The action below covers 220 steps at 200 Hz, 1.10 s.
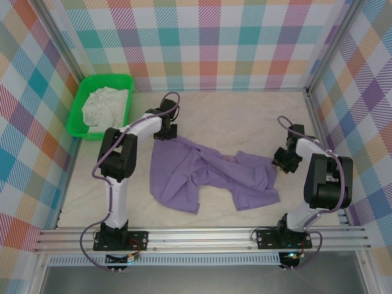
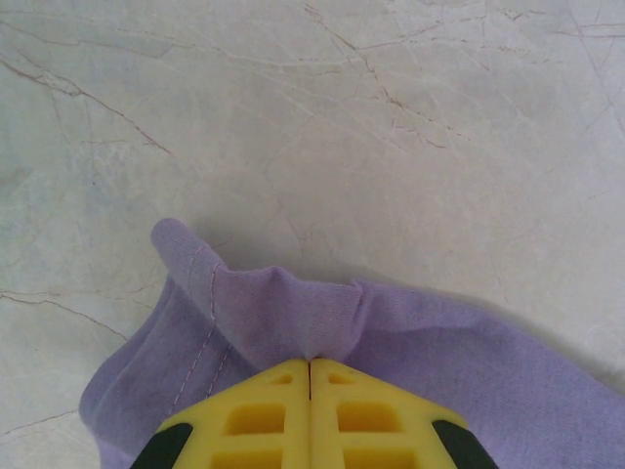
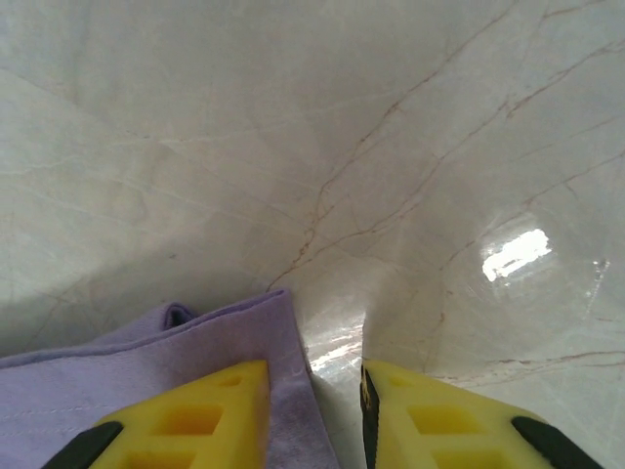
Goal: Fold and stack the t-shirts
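The lavender-purple t-shirt [image 1: 208, 177] lies crumpled across the middle of the marble table. My left gripper [image 1: 166, 130] is at its far left corner, shut on a pinched fold of the purple cloth [image 2: 293, 322], which bunches up just ahead of the yellow fingers [image 2: 254, 415]. My right gripper [image 1: 283, 160] is at the shirt's right edge and stands open, with the cloth's hemmed edge [image 3: 283, 391] lying between its yellow fingers [image 3: 420, 415] against the left one. The off-white t-shirt [image 1: 105, 105] lies bundled in the green basket.
The green mesh basket [image 1: 78, 113] sits at the far left corner of the table. Checkered walls and metal frame posts close in the table [image 1: 245, 116] on three sides. Bare marble lies behind and in front of the purple shirt.
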Motion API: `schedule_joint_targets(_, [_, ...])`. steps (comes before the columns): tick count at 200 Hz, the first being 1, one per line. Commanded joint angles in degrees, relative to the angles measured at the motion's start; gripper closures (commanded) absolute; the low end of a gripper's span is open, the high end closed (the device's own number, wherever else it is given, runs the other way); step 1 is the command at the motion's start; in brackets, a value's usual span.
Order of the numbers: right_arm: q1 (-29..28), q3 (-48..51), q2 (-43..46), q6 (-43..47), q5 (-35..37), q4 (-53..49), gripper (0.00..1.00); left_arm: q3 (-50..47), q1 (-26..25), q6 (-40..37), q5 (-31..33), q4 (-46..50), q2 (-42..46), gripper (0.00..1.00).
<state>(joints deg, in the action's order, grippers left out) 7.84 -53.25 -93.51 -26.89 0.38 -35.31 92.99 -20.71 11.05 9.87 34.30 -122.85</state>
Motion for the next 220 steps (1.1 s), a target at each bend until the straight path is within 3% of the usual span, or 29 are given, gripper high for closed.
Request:
schedule_joint_targets(1, [0.14,-0.42,0.57,0.81,-1.9,0.34,0.69,-0.83,-0.69,-0.59,-0.61,0.52,1.82,1.0])
schedule_joint_targets(75, [0.14,0.16,-2.6,1.08,-2.73,1.6,0.7,-0.75,-1.18,-0.5,-0.78,0.33,0.91,1.0])
schedule_joint_targets(106, [0.1,-0.18,-6.5,1.21,-3.34,2.56,0.77,-0.99,-1.3,-0.59,-0.57,0.32,0.87,1.0])
schedule_joint_targets(133, [0.11,-0.97,-7.81,1.8,-3.72,2.08,0.89,-1.21,-1.35,-0.78,-0.44,0.32,0.95,1.0])
schedule_joint_targets(154, [0.08,-1.53,-6.83,2.04,-3.81,1.28,1.0,-1.58,-1.37,-0.79,-0.37,0.24,0.89,1.0])
schedule_joint_targets(220, [0.12,-13.02,6.21,6.59,-3.74,-9.39,1.0,-2.9,-1.44,-0.68,-0.27,-0.42,1.25,1.0])
